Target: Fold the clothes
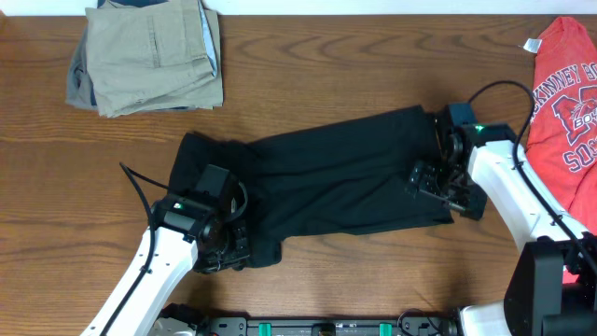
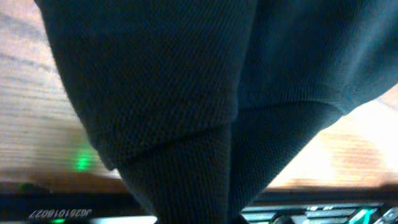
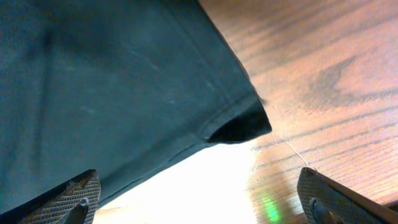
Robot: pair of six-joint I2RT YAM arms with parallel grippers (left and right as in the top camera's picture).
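The clothes (image 1: 336, 177), a black T-shirt, lie stretched sideways across the middle of the wooden table. My left gripper (image 1: 227, 250) is at its lower left corner, shut on a bunch of the fabric. In the left wrist view the black cloth (image 2: 168, 93) narrows to a pinched fold between the jaws (image 2: 217, 214), and the fingers themselves are hidden. My right gripper (image 1: 431, 180) stands open at the shirt's right end. In the right wrist view its textured fingertips (image 3: 81, 196) are spread wide, with the hem corner (image 3: 242, 124) ahead of them and nothing between them.
Folded khaki trousers (image 1: 149, 56) lie at the back left. A red T-shirt with white lettering (image 1: 567, 103) lies at the right edge, beside the right arm. Bare wood (image 1: 354, 75) stretches behind the black shirt. The table's front edge (image 1: 373, 322) is close to the left gripper.
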